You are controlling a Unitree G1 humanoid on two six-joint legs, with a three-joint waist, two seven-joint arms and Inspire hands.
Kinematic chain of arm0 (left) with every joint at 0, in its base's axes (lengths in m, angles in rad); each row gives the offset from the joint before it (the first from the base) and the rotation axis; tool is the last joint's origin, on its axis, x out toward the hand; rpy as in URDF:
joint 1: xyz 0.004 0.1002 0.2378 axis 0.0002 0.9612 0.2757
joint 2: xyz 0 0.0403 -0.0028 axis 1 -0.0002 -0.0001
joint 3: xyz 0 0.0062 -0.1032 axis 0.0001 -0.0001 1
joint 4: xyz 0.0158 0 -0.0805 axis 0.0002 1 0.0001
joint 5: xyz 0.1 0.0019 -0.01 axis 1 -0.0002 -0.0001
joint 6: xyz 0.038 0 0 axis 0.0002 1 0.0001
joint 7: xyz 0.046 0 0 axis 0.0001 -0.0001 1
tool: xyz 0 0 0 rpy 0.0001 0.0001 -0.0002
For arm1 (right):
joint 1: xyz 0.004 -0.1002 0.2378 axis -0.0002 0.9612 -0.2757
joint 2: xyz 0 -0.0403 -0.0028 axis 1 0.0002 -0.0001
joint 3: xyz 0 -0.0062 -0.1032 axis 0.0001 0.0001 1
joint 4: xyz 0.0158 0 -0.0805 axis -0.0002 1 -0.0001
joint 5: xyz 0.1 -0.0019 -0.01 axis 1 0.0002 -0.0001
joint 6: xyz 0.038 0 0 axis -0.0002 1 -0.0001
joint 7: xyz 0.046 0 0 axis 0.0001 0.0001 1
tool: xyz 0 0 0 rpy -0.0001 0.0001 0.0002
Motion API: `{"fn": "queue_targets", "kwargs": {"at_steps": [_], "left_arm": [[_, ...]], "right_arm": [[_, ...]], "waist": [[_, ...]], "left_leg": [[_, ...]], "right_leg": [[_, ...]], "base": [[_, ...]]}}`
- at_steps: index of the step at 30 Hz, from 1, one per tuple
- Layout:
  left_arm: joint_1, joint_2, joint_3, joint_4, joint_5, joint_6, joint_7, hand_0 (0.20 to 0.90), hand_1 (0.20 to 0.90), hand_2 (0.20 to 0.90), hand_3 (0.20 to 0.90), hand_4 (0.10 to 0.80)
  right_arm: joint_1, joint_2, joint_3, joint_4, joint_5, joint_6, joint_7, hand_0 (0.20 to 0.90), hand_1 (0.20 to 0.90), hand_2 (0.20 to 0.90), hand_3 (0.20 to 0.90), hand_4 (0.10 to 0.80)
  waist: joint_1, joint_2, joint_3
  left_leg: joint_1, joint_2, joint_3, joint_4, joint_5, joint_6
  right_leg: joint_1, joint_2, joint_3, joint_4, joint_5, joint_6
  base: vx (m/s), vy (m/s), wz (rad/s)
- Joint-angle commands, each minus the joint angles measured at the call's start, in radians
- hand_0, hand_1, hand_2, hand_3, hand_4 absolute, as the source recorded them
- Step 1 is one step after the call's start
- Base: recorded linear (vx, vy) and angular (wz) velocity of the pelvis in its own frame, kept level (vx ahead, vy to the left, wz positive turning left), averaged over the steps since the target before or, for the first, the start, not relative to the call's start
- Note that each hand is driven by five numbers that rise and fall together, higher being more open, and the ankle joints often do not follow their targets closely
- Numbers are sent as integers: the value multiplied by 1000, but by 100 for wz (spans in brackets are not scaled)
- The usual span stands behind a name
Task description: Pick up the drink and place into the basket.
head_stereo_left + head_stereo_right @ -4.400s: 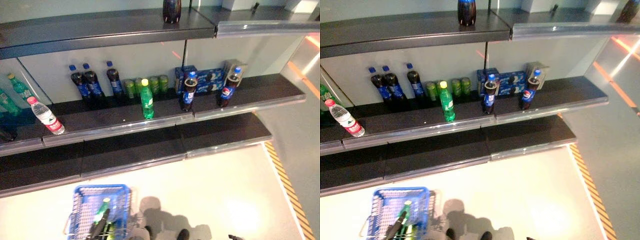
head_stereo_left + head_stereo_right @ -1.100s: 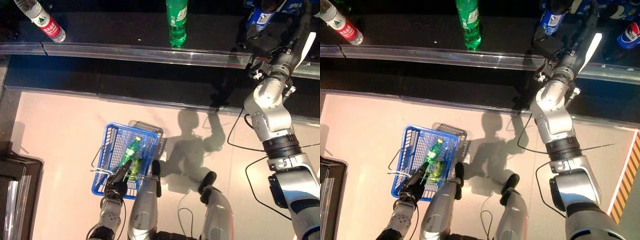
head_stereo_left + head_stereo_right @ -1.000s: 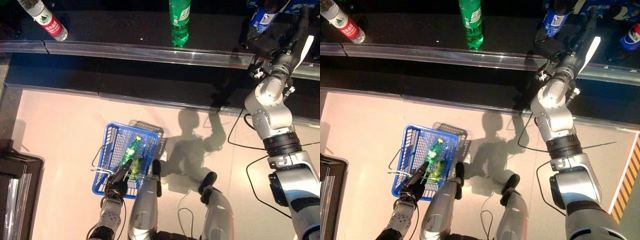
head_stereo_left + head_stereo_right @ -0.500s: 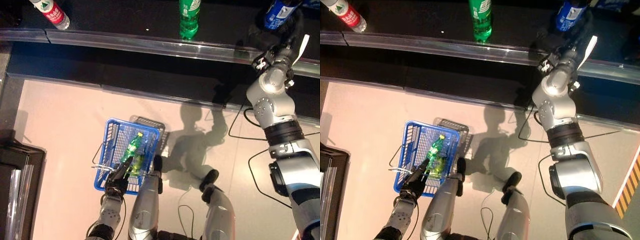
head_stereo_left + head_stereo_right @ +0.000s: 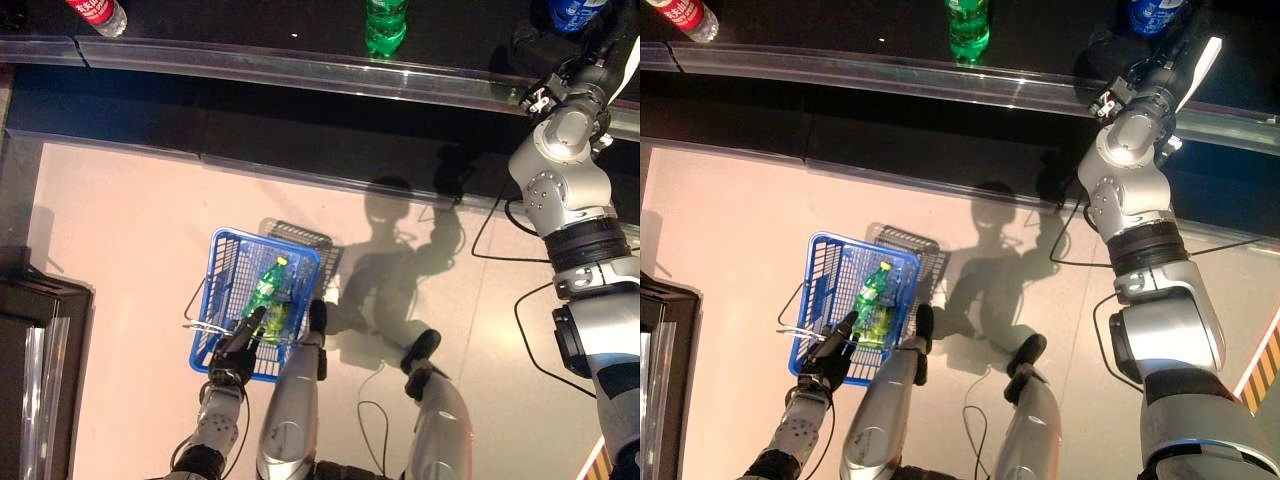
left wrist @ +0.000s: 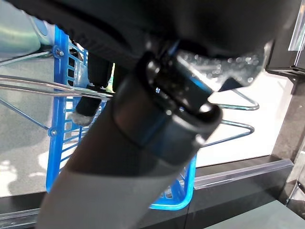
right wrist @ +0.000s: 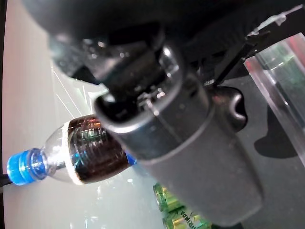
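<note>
A cola bottle [image 7: 90, 155] with a blue cap and blue label stands on the dark shelf at the top right; its label also shows in the left eye view [image 5: 572, 12]. My right hand [image 7: 181, 143] is up at the shelf with its thumb and fingers spread open beside this bottle. On the floor at the lower left a blue basket [image 5: 226, 262] holds a green bottle [image 5: 266, 288]. My left hand [image 5: 234, 360] is at the basket's near side, its fingers [image 6: 99, 67] hooked over the wire handle [image 6: 43, 86].
A green bottle [image 5: 385, 25] and a red-labelled water bottle [image 5: 96, 10] stand on the same shelf behind its clear front rail [image 5: 300, 68]. A lower dark shelf juts out beneath. A black frame [image 5: 40, 340] stands at the left, with green cans [image 7: 174, 214] near the cola.
The camera has tilted down, so the shelf has slid up the picture. My right hand stays open beside the cola bottle, and my left hand still holds the basket's handle.
</note>
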Motion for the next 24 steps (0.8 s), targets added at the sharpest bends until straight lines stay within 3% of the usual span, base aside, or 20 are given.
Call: {"fn": "queue_targets", "kwargs": {"at_steps": [1,4,6,7,9,10,11,15,16,17,18,24], "left_arm": [[152,139,-35,-118,-16,-59,-41,300,300,300,200,100],[148,142,-35,-124,-19,-56,-38,300,300,300,200,100],[151,149,-38,-125,-20,-51,-37,300,300,300,200,100],[147,151,-38,-128,-21,-50,-36,300,300,300,200,100],[156,155,-42,-133,-21,-52,-37,300,300,300,200,100],[153,156,-40,-137,-21,-52,-37,300,300,300,200,100],[158,158,-43,-138,-21,-51,-38,300,300,300,200,100],[165,160,-50,-140,-32,-58,-42,300,300,300,200,100],[169,161,-50,-143,-33,-58,-43,300,300,300,200,100],[171,163,-49,-145,-34,-56,-44,300,300,300,200,100],[175,164,-49,-146,-36,-56,-44,300,300,300,200,100],[192,170,-39,-151,-31,-48,-60,300,300,300,200,100]], "right_arm": [[-240,-145,96,-18,-67,-85,-79,900,900,900,900,800],[-260,-156,106,-24,-109,-57,-114,900,900,900,900,800],[-283,-165,132,-4,-113,-47,-135,900,900,900,900,800],[-294,-170,136,0,-111,-48,-139,900,900,900,900,800],[-308,-174,149,12,-88,-54,-143,900,900,900,900,800],[-316,-176,150,13,-81,-56,-142,900,900,900,900,800],[-320,-171,153,17,-64,-61,-136,900,900,900,900,800],[-341,-163,151,21,-32,-90,-134,900,900,900,900,800],[-343,-159,145,22,-16,-100,-134,782,782,782,763,663],[-343,-157,140,24,-2,-105,-128,627,627,627,582,482],[-345,-152,128,28,27,-114,-127,300,300,300,200,100],[-366,-149,126,50,31,-97,-111,300,300,300,200,100]], "waist": [[36,8,-17],[36,7,-17],[40,6,-17],[41,5,-17],[45,5,-17],[45,3,-17],[47,5,-17],[51,10,-17],[53,11,-17],[54,12,-17],[57,14,-17],[68,11,-17]], "left_leg": [[-32,0,-92,39,-15,-12],[-49,-2,-85,36,6,-4],[-33,-2,-94,41,-18,-11],[-51,-3,-88,38,5,-3],[-37,-3,-98,41,-19,-10],[-56,-4,-92,38,4,-3],[-41,-5,-100,41,-18,-10],[-41,-8,-103,37,-21,-9],[-43,-11,-104,36,-20,-9],[-43,-13,-105,35,-20,-8],[-45,-15,-107,36,-21,-8],[-52,-16,-111,39,-21,-8]], "right_leg": [[9,-13,-5,8,-6,35],[-3,-15,-18,-3,15,24],[12,-16,-9,6,-7,36],[-2,-17,-22,-3,15,25],[9,-18,-12,6,-6,38],[-6,-20,-25,-3,16,26],[5,-21,-14,7,-6,38],[1,-26,-16,10,-9,39],[-1,-27,-15,11,-9,40],[-2,-28,-16,11,-9,41],[-4,-31,-17,14,-9,42],[-7,-38,-25,18,-9,43]], "base": [[0,0,0],[39,1,0],[0,0,0],[-60,3,1],[0,0,0],[87,-10,2],[0,0,0],[27,9,1],[18,26,4],[23,25,5],[17,14,4],[2,1,1]]}}
